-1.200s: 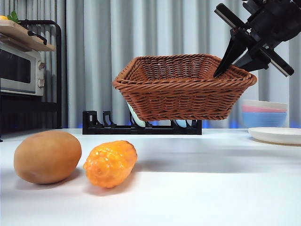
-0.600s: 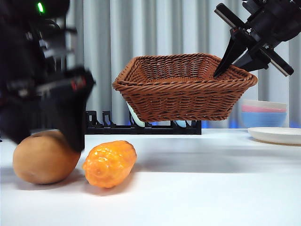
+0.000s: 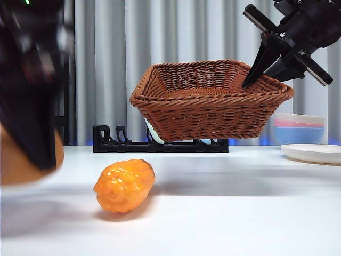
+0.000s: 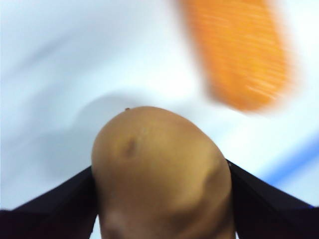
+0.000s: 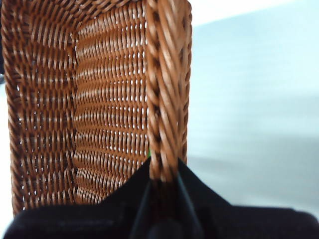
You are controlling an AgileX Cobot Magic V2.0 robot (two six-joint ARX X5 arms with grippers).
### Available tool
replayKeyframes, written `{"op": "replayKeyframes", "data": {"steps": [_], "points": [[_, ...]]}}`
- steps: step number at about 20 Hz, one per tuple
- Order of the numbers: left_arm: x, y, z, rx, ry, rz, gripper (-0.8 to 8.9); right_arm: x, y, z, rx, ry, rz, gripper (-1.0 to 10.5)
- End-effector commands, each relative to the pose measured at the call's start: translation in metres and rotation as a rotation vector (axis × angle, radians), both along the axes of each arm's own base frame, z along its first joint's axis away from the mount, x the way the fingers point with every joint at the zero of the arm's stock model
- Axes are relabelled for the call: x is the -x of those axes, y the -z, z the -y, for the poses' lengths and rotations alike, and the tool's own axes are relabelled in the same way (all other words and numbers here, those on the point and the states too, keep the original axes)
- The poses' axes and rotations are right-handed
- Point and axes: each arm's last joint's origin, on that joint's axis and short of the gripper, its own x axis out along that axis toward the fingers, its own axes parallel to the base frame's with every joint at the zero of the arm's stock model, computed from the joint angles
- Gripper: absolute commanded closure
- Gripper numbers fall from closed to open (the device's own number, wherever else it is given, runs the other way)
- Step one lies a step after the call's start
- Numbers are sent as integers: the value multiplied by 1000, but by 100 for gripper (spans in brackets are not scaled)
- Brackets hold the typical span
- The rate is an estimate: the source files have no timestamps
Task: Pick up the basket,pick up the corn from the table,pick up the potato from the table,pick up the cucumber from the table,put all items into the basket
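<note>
My right gripper is shut on the braided rim of the brown wicker basket and holds it tilted in the air above the white table. The right wrist view shows the rim pinched between the jaws. My left gripper is at the far left, big and blurred, shut on the tan potato, which is lifted off the table. The orange-yellow corn lies on the table to the right of it. It also shows blurred in the left wrist view. The cucumber is out of view.
A black dish rack stands at the back under the basket. A white plate and stacked pastel bowls are at the back right. Grey curtains hang behind.
My left gripper came down on the potato, shut on it and lifted it off the table. The basket and corn have stayed in place.
</note>
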Motion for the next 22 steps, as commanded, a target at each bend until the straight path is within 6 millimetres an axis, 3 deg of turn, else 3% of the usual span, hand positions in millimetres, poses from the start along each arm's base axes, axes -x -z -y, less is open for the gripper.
{"op": "replayKeyframes", "data": {"steps": [1, 3, 5, 7, 9, 12, 15, 17, 20, 22], "points": [[33, -36, -7, 239, 88, 31, 822, -1, -6, 0, -6, -10, 38, 958], [50, -73, -13, 396, 45, 197, 822, 0, -5, 0, -4, -11, 31, 958], [53, -107, -16, 516, -26, 422, 822, 1, -4, -1, -3, -19, 12, 958], [45, -131, -12, 555, -67, 566, 822, 4, -2, -6, 4, -37, -13, 958], [28, -141, 3, 522, -76, 627, 822, 7, -1, -11, 7, -57, -24, 958], [-9, -135, 38, 390, -43, 620, 822, 11, -1, -22, 8, -97, -27, 958], [-47, -109, 73, 262, 7, 558, 822, 15, -1, -30, 8, -128, -29, 958], [-63, -92, 88, 193, 35, 539, 768, 16, 0, -33, 9, -136, -38, 958], [-72, -77, 97, 165, 43, 517, 236, 18, 1, -33, 17, -138, -59, 958], [-73, -76, 97, 150, 31, 526, 217, 18, 2, -33, 18, -138, -64, 958]]}}
